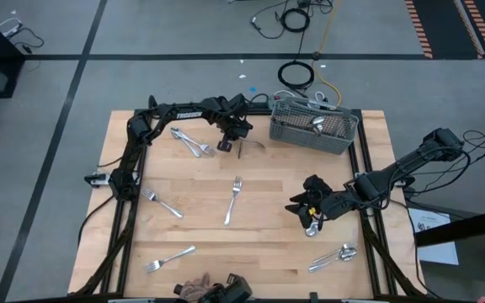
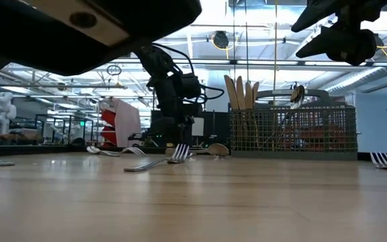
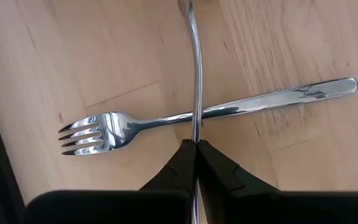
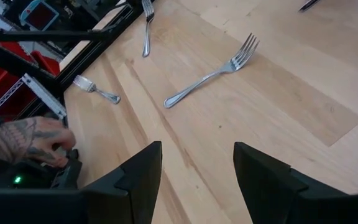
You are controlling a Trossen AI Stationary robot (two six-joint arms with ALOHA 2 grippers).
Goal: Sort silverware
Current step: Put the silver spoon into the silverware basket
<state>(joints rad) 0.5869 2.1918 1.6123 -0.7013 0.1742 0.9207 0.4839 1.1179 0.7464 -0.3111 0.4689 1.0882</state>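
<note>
Silverware lies scattered on the wooden table [image 1: 268,240]: single forks [image 1: 234,200] [image 1: 160,202] [image 1: 168,257], a pair [image 1: 190,141] at the far left and a pair [image 1: 333,257] at the near right. My left gripper [image 3: 196,144] [image 1: 226,146] stands at the far middle, left of the grey mesh caddy [image 1: 314,126], shut on a slim silver piece [image 3: 196,74] seen edge-on. A fork [image 3: 166,119] lies flat on the table beneath it. My right gripper [image 4: 197,165] [image 1: 310,210] hangs open above the table's right side, with nothing between its fingers. My left gripper pinches the slim piece's thin shaft [image 3: 196,134] between its two fingertips. The fingers point steeply down, and the piece runs out sideways from them. It crosses over the lying fork's handle. The piece is a spoon, with its bowl down at the table.
The caddy [image 2: 291,131] at the far right holds wooden utensils and a spoon. In the right wrist view several forks [image 4: 213,74] [image 4: 146,28] [image 4: 95,90] lie ahead. A person's hand [image 4: 23,140] rests at the table's black frame. Bare wood lies between the forks.
</note>
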